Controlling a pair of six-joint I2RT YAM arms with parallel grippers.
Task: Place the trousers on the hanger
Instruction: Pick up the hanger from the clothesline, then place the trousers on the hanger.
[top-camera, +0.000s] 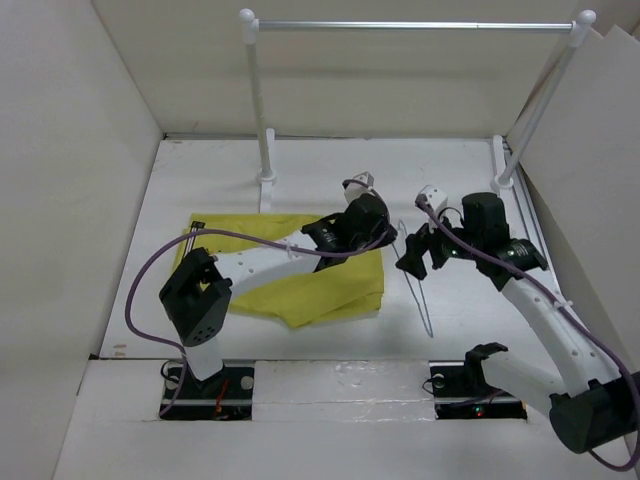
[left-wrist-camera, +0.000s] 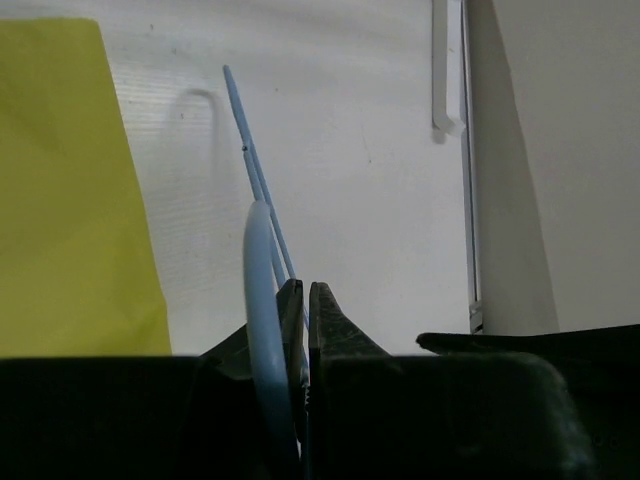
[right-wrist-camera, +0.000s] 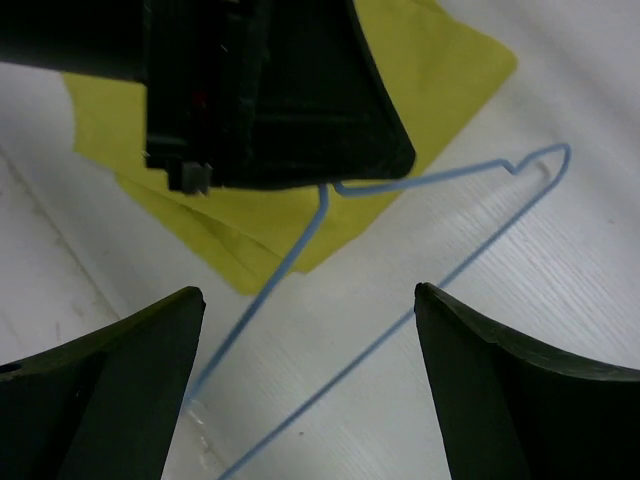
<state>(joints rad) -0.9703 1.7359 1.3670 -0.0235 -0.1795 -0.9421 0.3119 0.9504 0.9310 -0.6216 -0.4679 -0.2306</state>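
L wrist cam: left fingers (left-wrist-camera: 322, 312) clamped shut on hanger (left-wrist-camera: 260, 320) wire. R wrist cam alone shows right fingers (right-wrist-camera: 500, 390) spread wide, empty, over it. Top cam: trousers (top-camera: 330, 285) flat on table (top-camera: 200, 180).

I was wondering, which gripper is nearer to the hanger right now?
Left. The left gripper is shut on the hanger, pinching its wire. The right gripper hovers over the hanger with its fingers wide open, not gripping it.

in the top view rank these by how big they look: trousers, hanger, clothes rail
1. clothes rail: widest span, though thin
2. trousers: most solid area
3. hanger: thin wire seen nearly edge-on, so probably understated
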